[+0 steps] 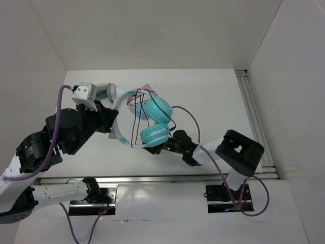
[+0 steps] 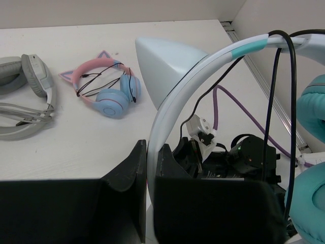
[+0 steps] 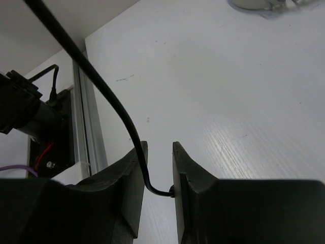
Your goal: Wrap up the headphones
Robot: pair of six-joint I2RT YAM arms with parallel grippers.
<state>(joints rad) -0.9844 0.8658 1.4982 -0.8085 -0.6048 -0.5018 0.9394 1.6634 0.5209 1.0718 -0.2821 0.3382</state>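
Above a white worktop (image 1: 213,96), mid-wrap: holding the headphones (image 1: 157,108) aloft, left claw (image 2: 151,152) clenched on the pale headband (image 2: 167,101); right claw (image 3: 158,152) parted around the black cable (image 3: 101,85), not pinching. Next, probably: closing on it, then looping round the band.

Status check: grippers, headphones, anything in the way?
Left gripper shut on headphones at the band. Right gripper open around cable. Pink headphones and grey headphones lie aside.
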